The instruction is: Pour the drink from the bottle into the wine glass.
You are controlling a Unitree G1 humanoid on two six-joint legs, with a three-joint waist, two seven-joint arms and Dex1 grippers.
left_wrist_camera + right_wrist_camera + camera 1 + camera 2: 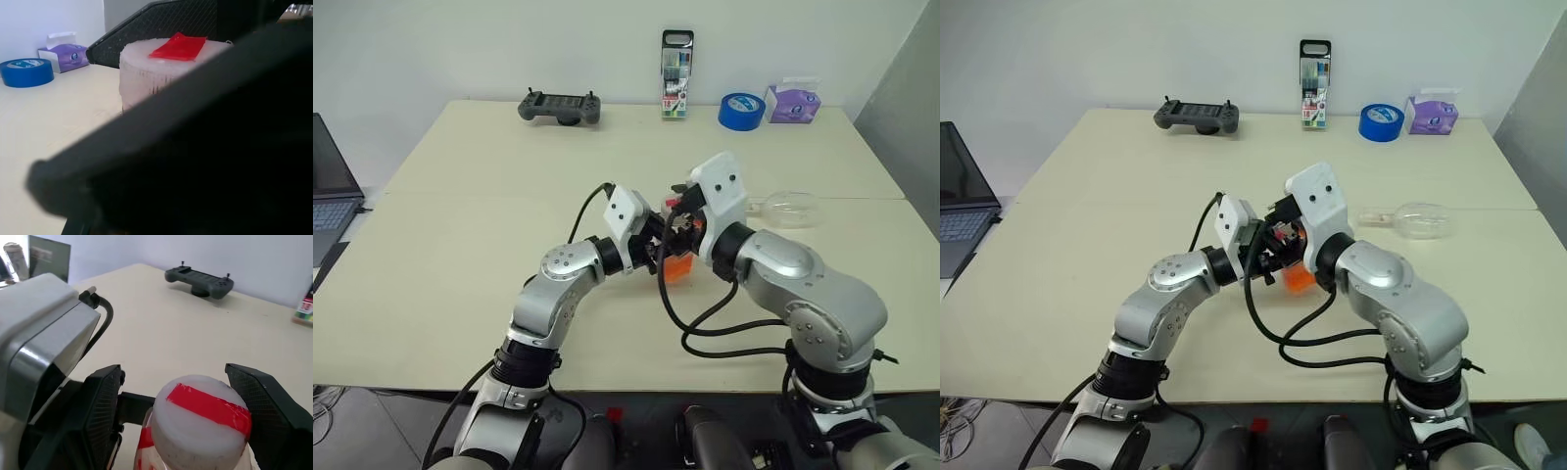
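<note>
Two head views look forward and down across the pale beige table [460, 215]. Both wrist views sit very close to the white, red-striped bottle cap [200, 423], from opposite sides, and share that cap.

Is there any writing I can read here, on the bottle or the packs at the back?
None can be read.
Bottle cap: a plain red stripe, no letters.
Marker pack: print too small.
Tissue box: print too small.
Blue tape roll: marks on its face, blurred.
</note>
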